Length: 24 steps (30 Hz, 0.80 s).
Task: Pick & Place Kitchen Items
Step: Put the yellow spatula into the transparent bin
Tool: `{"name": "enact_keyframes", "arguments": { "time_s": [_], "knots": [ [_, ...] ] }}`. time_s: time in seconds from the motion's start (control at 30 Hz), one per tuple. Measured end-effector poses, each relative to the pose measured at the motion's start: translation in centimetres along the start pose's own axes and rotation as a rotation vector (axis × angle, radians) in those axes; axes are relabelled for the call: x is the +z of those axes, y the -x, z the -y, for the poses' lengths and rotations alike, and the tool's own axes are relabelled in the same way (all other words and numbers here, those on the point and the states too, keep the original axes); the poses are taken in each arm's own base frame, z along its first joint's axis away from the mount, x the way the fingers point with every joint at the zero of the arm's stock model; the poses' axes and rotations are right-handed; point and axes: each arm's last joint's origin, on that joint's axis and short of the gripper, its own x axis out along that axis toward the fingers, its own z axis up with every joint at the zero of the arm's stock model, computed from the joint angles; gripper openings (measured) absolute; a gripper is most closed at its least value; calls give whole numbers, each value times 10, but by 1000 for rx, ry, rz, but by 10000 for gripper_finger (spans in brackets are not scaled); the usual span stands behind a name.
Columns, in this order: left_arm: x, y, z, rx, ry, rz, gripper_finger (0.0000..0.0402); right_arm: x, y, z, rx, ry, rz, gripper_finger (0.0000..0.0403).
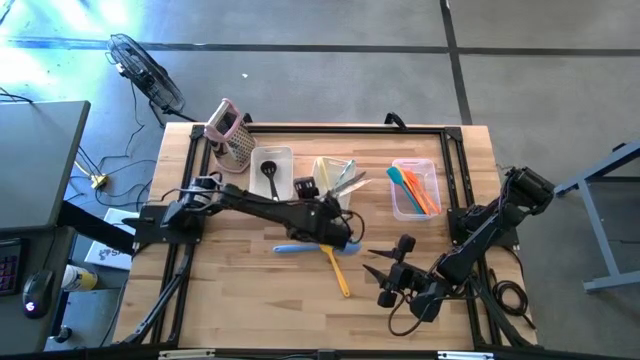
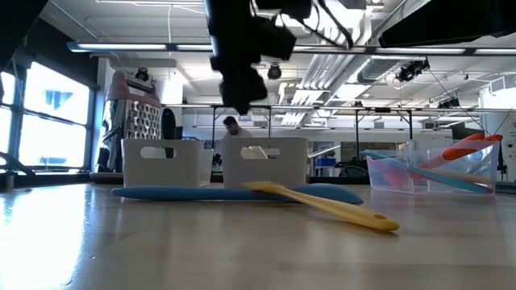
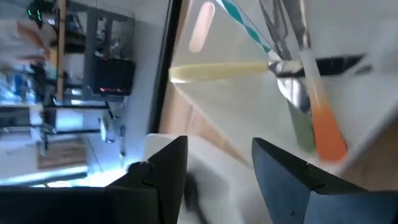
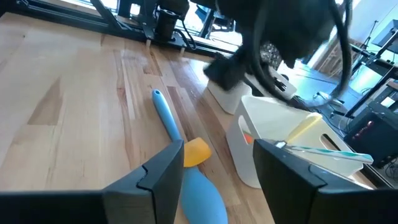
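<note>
The left hand (image 1: 345, 228) hung just above the middle bin (image 1: 333, 176), its fingers apart and holding nothing, so the step in hand looked like a release over that bin; done well, it would lift straight clear of the rim so no utensil was dragged back out. The right hand (image 1: 388, 283), also spread and empty, waited on the side of the loose utensils away from that bin. On the desk (image 1: 240, 290) just beside the middle bin lay the blue spatula (image 1: 292, 249) and, crossing it, the yellow spatula (image 1: 338, 272), both still to be binned. The middle bin held metal tongs (image 3: 292, 25) and several slim utensils. The bin (image 1: 417, 188) nearer the right arm held orange and teal spatulas, and the one (image 1: 272, 171) by the grater (image 1: 232, 133) a black ladle (image 1: 271, 175).
</note>
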Motion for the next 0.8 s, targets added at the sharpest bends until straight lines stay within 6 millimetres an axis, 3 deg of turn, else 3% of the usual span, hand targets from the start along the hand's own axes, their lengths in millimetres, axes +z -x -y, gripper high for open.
{"name": "enact_keyframes", "arguments": {
  "time_s": [0.2, 0.43, 0.6, 0.8],
  "knots": [
    [-6, 50, -7, -94, -163, -17, 173, 0, -4, 2, -11, 1, -8, 187],
    [-20, 89, 14, -411, -442, -30, 173, 0, -12, 4, 46, -18, -50, 187],
    [-19, 101, 33, -577, -467, 59, 173, 1, -15, 4, 78, -32, -64, 187],
    [-2, 105, 54, -743, -421, 259, 173, 3, -15, 2, 112, -59, -62, 187]
  ]
}}
